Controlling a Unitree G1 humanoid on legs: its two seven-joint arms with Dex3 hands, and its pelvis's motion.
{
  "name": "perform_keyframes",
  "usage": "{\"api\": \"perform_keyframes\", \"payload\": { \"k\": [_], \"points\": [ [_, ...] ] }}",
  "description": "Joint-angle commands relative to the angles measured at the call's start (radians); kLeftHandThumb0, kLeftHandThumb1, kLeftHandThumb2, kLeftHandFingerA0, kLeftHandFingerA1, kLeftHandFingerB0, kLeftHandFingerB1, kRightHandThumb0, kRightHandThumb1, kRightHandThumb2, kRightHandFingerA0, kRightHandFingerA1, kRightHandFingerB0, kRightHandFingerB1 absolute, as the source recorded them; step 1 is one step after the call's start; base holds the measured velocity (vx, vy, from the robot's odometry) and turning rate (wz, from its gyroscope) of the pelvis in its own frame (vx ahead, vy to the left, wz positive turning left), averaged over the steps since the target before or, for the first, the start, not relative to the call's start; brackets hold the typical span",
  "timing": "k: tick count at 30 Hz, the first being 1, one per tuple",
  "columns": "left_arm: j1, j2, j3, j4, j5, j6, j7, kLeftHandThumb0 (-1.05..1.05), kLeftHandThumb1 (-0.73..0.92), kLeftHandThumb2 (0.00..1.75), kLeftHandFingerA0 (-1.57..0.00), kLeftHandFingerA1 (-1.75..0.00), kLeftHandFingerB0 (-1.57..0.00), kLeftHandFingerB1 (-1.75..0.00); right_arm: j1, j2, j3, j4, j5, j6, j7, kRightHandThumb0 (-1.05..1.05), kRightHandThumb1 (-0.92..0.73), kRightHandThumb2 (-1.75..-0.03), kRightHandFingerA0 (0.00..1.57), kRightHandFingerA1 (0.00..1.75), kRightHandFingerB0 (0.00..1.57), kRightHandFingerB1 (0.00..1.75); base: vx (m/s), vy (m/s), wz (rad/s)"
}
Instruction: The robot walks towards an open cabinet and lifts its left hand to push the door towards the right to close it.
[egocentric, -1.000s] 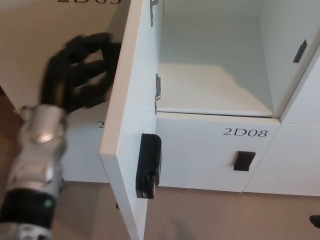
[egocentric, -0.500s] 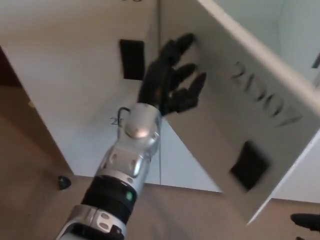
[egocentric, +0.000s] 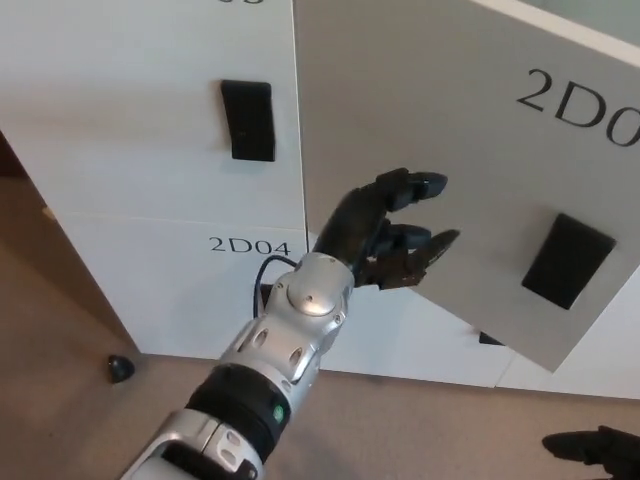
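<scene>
While fingers spread, one left hand meets one door | black handles: two fully visible | label 2D04

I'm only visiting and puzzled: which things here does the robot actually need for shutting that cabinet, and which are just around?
Job:
- left hand, fingers spread at the door
- cabinet door with black handle

Just around:
- neighbouring door's handle
- drawer 2D04
- small dark object on floor

White lockers, tan floor, seemingly carpeted

Left hand raised on outstretched arm — fingers apart, empty.
</scene>
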Motion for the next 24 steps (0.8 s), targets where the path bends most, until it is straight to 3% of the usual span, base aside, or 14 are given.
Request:
{"api": "perform_keyframes", "payload": {
  "k": [1,2,4,5,11,12,13,14,16,17,21,22,23,24],
  "points": [
    [-0.805,0.092,0.063,0.324,0.057,0.177,-0.075,-0.49,0.66,0.60,-0.42,-0.44,-0.27,-0.31,0.117,0.046,0.012,-0.083,0.060,-0.109,0.009,-0.38,-0.67,-0.64,0.87,0.58,0.73,0.59,0.00,0.000,0.00],
    [-0.830,0.162,0.075,0.337,0.056,0.182,-0.081,-0.58,0.51,0.81,-0.27,-0.49,-0.16,-0.41,0.126,0.042,0.011,-0.089,0.064,-0.114,0.016,-0.39,-0.69,-0.62,0.86,0.55,0.74,0.56,0.00,0.000,0.00],
    [-0.852,0.223,0.084,0.351,0.053,0.185,-0.087,-0.58,0.51,0.81,-0.27,-0.49,-0.16,-0.41,0.134,0.039,0.010,-0.097,0.065,-0.116,0.024,-0.39,-0.69,-0.62,0.86,0.55,0.74,0.56,0.00,0.000,0.00],
    [-0.874,0.301,0.094,0.363,0.055,0.180,-0.095,-0.54,0.66,0.60,-0.23,-0.35,-0.18,-0.28,0.137,0.039,0.012,-0.107,0.066,-0.112,0.028,-0.40,-0.69,-0.61,0.87,0.54,0.75,0.54,0.00,0.000,0.00],
    [-0.936,0.455,0.099,0.395,0.068,0.161,-0.099,-0.51,0.67,0.61,-0.41,-0.44,-0.19,-0.29,0.134,0.040,0.014,-0.157,0.072,-0.060,0.037,-0.40,-0.69,-0.60,0.86,0.56,0.76,0.54,0.00,0.000,0.00],
    [-0.953,0.482,0.095,0.399,0.072,0.150,-0.111,-0.54,0.66,0.60,-0.18,-0.31,-0.16,-0.27,0.130,0.045,0.017,-0.164,0.079,-0.054,0.041,-0.37,-0.69,-0.60,0.85,0.56,0.75,0.55,0.00,0.000,0.00],
    [-0.964,0.498,0.091,0.404,0.074,0.142,-0.121,-0.54,0.66,0.60,-0.18,-0.31,-0.16,-0.27,0.128,0.048,0.020,-0.167,0.084,-0.053,0.044,-0.37,-0.69,-0.60,0.85,0.56,0.75,0.55,0.00,0.000,0.00],
    [-0.970,0.492,0.076,0.389,0.081,0.109,-0.162,-0.53,0.65,0.60,-0.29,-0.32,-0.35,-0.32,0.124,0.046,0.023,-0.173,0.076,-0.050,0.044,-0.38,-0.70,-0.61,0.85,0.54,0.76,0.55,0.00,0.000,0.00],
    [-0.976,0.481,0.057,0.373,0.088,0.071,-0.208,-0.53,0.65,0.60,-0.29,-0.32,-0.35,-0.32,0.121,0.042,0.026,-0.182,0.065,-0.043,0.043,-0.38,-0.70,-0.61,0.85,0.54,0.76,0.55,0.00,0.000,0.00],
    [-0.965,0.466,-0.008,0.316,0.135,-0.003,-0.279,-0.53,0.65,0.60,-0.59,-0.38,-0.56,-0.37,0.117,0.038,0.025,-0.188,0.065,-0.038,0.047,-0.37,-0.70,-0.61,0.86,0.56,0.76,0.55,0.00,0.000,0.00],
    [-0.929,0.427,-0.125,0.171,0.187,-0.118,-0.451,-0.48,0.64,0.59,-0.64,-0.40,-0.60,-0.39,0.116,0.034,0.026,-0.192,0.076,-0.035,0.059,-0.36,-0.70,-0.61,0.86,0.56,0.75,0.55,0.00,0.000,0.00],
    [-0.913,0.412,-0.143,0.116,0.175,-0.126,-0.508,-0.48,0.64,0.59,-0.64,-0.40,-0.60,-0.39,0.118,0.035,0.027,-0.189,0.083,-0.038,0.063,-0.36,-0.70,-0.61,0.86,0.56,0.75,0.55,0.00,0.000,0.00],
    [-0.913,0.364,-0.173,0.085,0.168,-0.114,-0.564,-0.48,0.51,0.88,-0.42,-0.54,-0.27,-0.46,0.114,0.038,0.032,-0.176,0.089,-0.053,0.070,-0.35,-0.70,-0.62,0.87,0.58,0.72,0.56,0.00,0.000,0.00],
    [-0.916,0.331,-0.193,0.070,0.164,-0.103,-0.596,-0.48,0.51,0.88,-0.42,-0.54,-0.27,-0.46,0.110,0.039,0.036,-0.167,0.093,-0.064,0.074,-0.35,-0.70,-0.62,0.87,0.58,0.72,0.56,0.00,0.000,0.00]
  ]
}}
